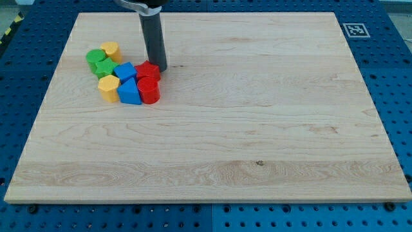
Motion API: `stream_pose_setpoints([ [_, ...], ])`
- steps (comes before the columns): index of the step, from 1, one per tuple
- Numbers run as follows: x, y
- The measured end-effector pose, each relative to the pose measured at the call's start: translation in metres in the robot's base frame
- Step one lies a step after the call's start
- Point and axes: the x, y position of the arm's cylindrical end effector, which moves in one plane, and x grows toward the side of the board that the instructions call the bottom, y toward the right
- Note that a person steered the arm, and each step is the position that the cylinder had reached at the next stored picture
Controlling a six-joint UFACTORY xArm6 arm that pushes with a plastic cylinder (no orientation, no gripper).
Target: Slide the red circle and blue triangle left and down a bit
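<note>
The red circle and the blue triangle sit side by side, touching, at the lower edge of a tight cluster of blocks in the board's upper left. My tip rests on the board just to the upper right of the cluster, right beside a red star-like block that lies directly above the red circle. The rod rises from the tip to the view's top.
The cluster also holds a blue cube, a yellow hexagon-like block, two green blocks and a second yellow block. The wooden board lies on a blue perforated table. A marker tag is at the board's top right corner.
</note>
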Motion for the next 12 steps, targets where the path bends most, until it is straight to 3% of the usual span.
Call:
stream_pose_setpoints([
  [2, 0.0, -0.02],
  [6, -0.014, 0.003],
  [9, 0.05, 0.024],
  [12, 0.079, 0.025],
])
